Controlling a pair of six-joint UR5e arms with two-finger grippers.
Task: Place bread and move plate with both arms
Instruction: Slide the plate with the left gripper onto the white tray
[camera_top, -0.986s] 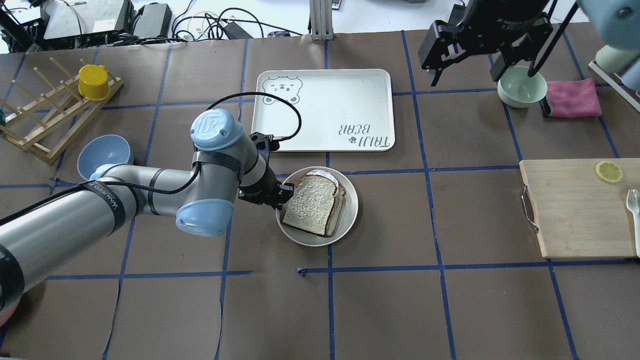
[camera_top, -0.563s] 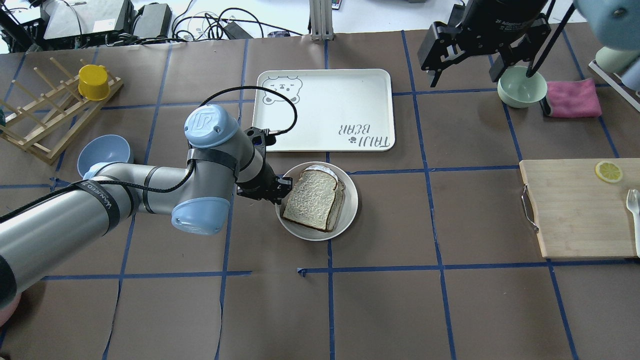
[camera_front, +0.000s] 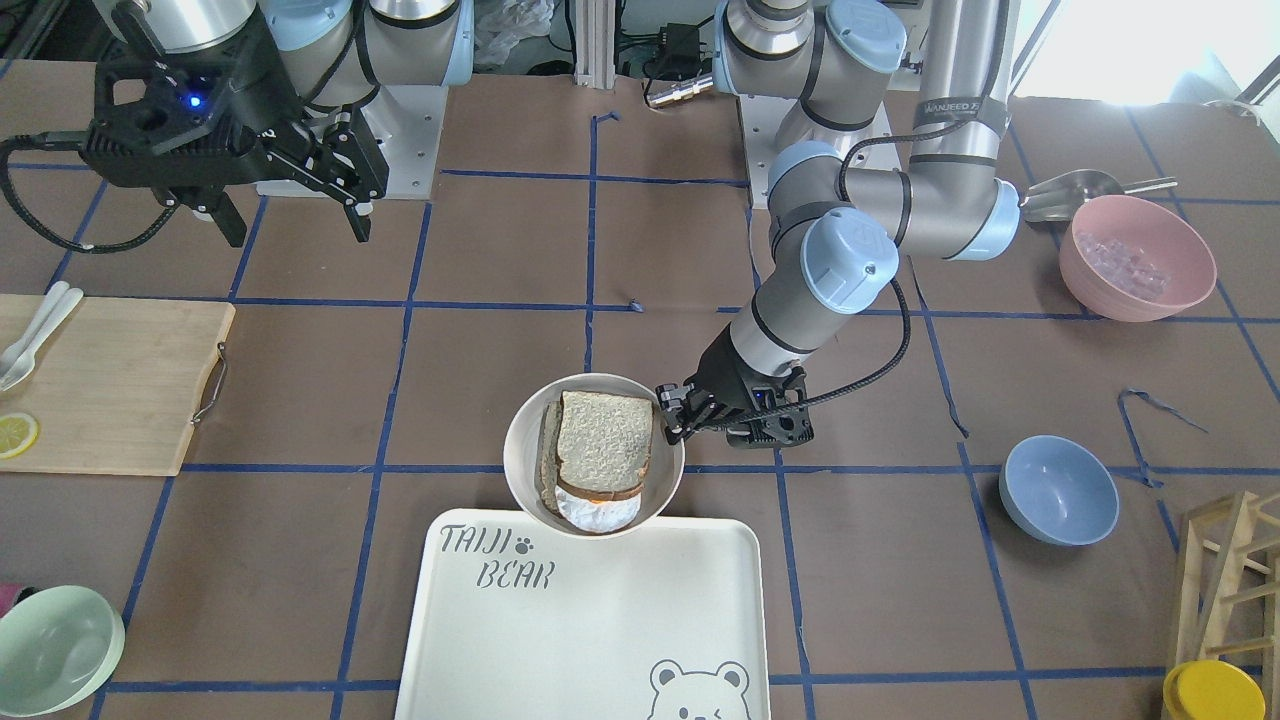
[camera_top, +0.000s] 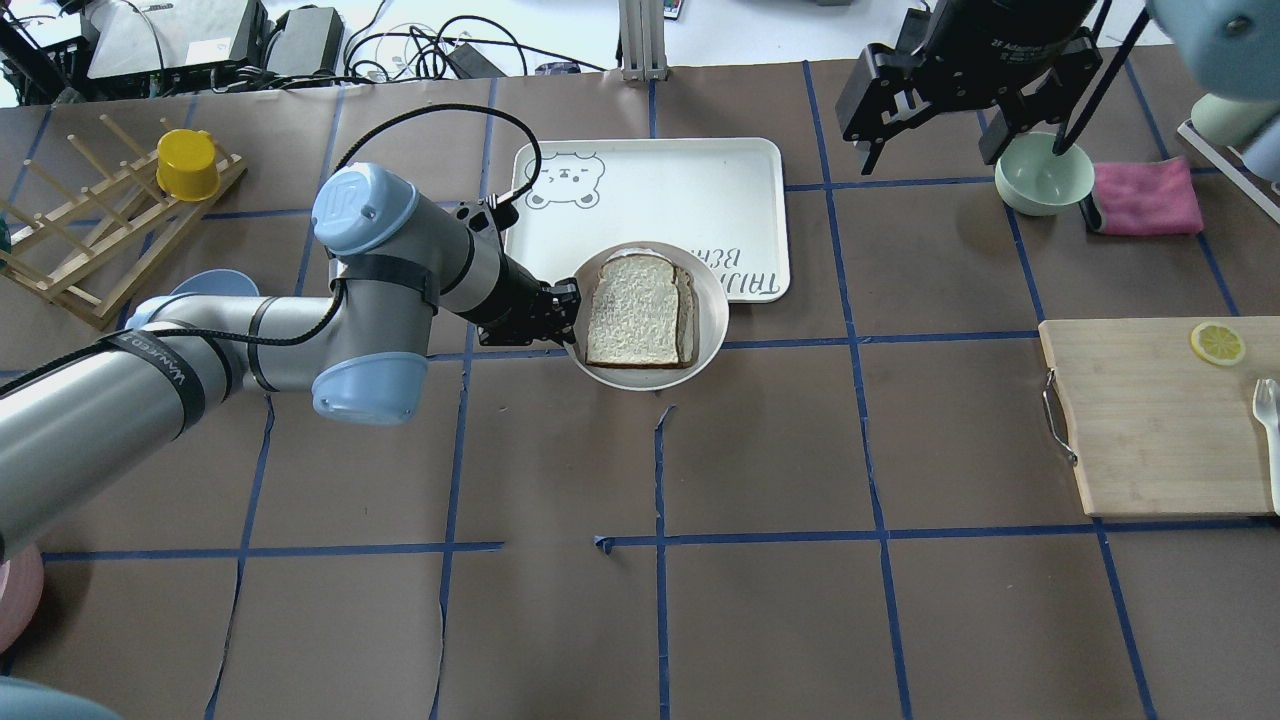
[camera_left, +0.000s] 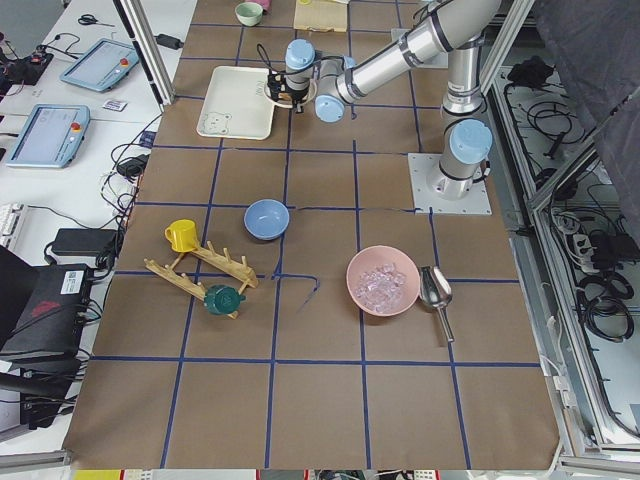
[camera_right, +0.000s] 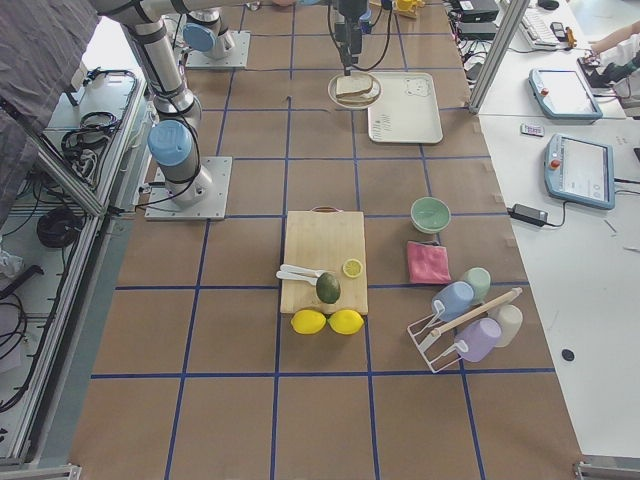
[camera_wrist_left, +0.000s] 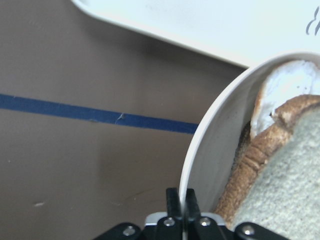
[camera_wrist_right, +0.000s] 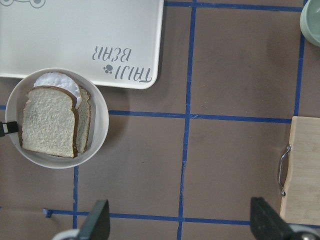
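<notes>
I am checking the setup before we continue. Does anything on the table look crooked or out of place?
The top bread sits shifted on the slice below, with egg white sticking out beyond them. The plate, pinched at its rim by the left gripper, overlaps the tray at its edge.

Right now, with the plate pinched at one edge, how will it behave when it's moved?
The plate is probably rigid, but the left end effector grips only one rim spot, so it may sag or pivot. The bread lies loose inside and could slide if it tilts.
</notes>
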